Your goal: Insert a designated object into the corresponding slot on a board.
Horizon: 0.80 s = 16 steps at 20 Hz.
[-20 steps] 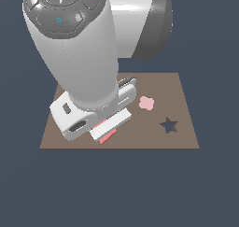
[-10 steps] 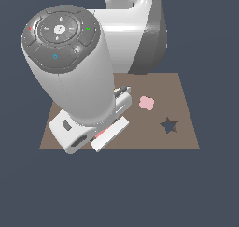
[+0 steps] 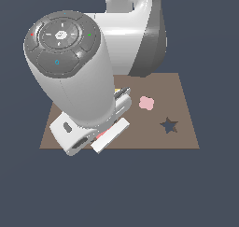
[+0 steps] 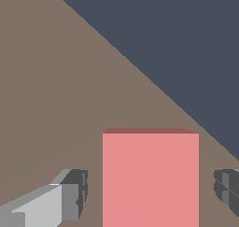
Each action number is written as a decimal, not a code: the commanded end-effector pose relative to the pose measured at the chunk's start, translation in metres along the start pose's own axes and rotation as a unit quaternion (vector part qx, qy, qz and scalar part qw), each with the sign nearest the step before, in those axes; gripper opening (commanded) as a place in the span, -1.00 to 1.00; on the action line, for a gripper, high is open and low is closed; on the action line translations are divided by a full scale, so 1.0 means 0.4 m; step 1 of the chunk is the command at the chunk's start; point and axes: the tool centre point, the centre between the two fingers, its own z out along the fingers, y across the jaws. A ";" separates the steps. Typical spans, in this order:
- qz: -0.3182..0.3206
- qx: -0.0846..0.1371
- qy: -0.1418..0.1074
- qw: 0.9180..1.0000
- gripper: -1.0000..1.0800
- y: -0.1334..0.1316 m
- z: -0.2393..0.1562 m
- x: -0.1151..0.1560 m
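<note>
Red block sits between the spread claw fingers

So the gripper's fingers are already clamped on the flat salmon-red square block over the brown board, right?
Not clamped. In the wrist view the gripper is open: its fingers stand either side of the flat salmon-red square block with gaps, over the brown board.

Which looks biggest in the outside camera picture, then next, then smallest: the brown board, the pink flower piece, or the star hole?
1. The brown board is by far the biggest.
2. and 3. The pink flower piece and the star hole look about the same size, too close to rank.
</note>
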 end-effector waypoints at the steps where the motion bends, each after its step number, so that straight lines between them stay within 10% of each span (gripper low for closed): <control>1: 0.000 0.000 0.000 1.000 0.92 -0.001 0.018 -0.001; 6: 0.000 0.000 0.000 1.000 0.92 -0.001 0.043 -0.001; 7: 0.000 0.000 0.000 1.000 -1.00 -0.001 0.043 -0.001; 16: 0.000 0.000 0.000 1.000 -1.00 -0.001 0.043 -0.001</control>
